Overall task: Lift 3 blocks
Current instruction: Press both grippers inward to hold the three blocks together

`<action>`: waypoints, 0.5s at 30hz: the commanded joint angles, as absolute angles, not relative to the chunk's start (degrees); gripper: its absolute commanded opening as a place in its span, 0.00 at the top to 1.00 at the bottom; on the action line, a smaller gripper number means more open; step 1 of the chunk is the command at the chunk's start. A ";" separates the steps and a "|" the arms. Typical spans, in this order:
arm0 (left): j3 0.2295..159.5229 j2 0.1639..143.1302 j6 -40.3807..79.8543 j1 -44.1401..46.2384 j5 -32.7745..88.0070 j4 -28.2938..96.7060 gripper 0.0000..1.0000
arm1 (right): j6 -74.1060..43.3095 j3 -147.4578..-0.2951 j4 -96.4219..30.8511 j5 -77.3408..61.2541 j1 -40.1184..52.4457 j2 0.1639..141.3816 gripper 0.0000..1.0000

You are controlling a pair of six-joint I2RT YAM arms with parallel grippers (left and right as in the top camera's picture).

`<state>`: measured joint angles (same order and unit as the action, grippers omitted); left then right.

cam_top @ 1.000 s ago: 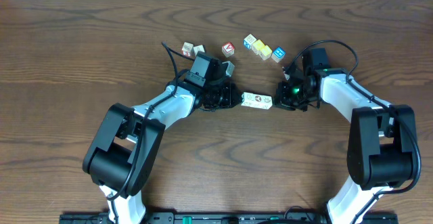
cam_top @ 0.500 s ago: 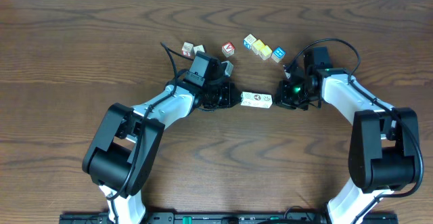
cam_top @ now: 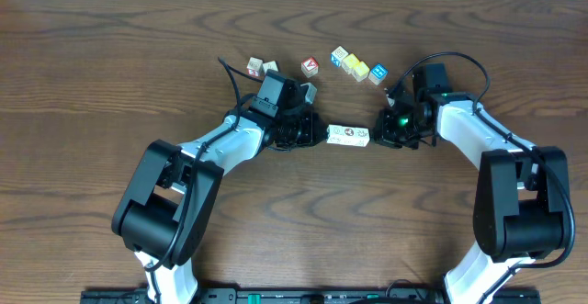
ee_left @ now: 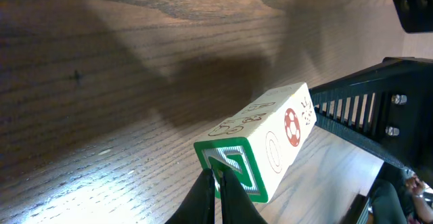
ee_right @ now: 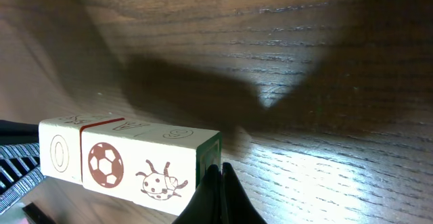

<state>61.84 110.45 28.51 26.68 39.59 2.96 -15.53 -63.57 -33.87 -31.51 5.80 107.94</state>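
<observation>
**Task progress.** Three cream blocks (cam_top: 349,136) are seen set end to end as a single short row over the middle of the bench (cam_top: 92,84), between the two arms. In both wrist views the row's shadow is cast on the wood well apart from the row itself. From this the row is judged to be already raised off the bench and carried by end pressure alone. The overhead view does not settle the height. The gathering and squeezing are thus taken as done. What is left is judged to be no more than completing or holding the lift without the middle block slipping out. The loose cubes (cam_top: 358,67) at the back of the bench are not involved.

**Left claw** (cam_top: 323,135). Its fingers are brought fully together, with nothing held between them. The joined tips (ee_left: 218,197) are pressed flat against the green-framed end face of the row.

**Blocks.** A printed ball and a ladybird are shown on the side faces (ee_right: 128,166).

**Right claw** (cam_top: 375,139). Its fingers are likewise closed tip to tip with nothing between them, and are set against the opposite end face (ee_right: 218,190), so that the row is pinched lengthwise between the two arms.
</observation>
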 commanded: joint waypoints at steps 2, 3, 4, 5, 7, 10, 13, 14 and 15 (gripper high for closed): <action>62.17 109.60 28.47 27.94 42.89 2.70 0.93 | -16.25 -64.82 -33.36 -41.93 6.85 106.02 0.99; 62.17 109.60 28.47 27.94 42.89 2.70 0.93 | -16.23 -64.82 -33.36 -41.93 6.85 106.02 0.99; 62.17 109.60 28.47 27.94 42.92 2.70 0.93 | -15.99 -64.82 -33.36 -41.93 6.85 106.02 0.99; 62.17 109.60 28.45 27.94 43.03 2.70 0.93 | -15.55 -64.82 -33.36 -41.93 6.87 106.02 0.99; 62.17 109.60 28.42 27.94 43.11 2.70 0.93 | -14.90 -64.82 -33.43 -41.93 6.87 106.02 0.99; 62.17 109.60 28.42 27.94 43.11 2.70 0.93 | -14.68 -64.82 -33.43 -41.93 6.87 106.02 0.99; 62.17 109.51 28.36 27.94 43.40 2.68 0.93 | -14.50 -64.82 -33.45 -42.00 6.87 106.00 0.99; 62.17 109.47 28.18 27.94 43.75 2.66 0.93 | -14.50 -64.82 -33.43 -42.11 6.87 106.00 0.99; 62.17 109.34 28.18 27.94 44.05 2.61 0.93 | -14.50 -64.82 -33.43 -42.13 6.87 105.95 0.99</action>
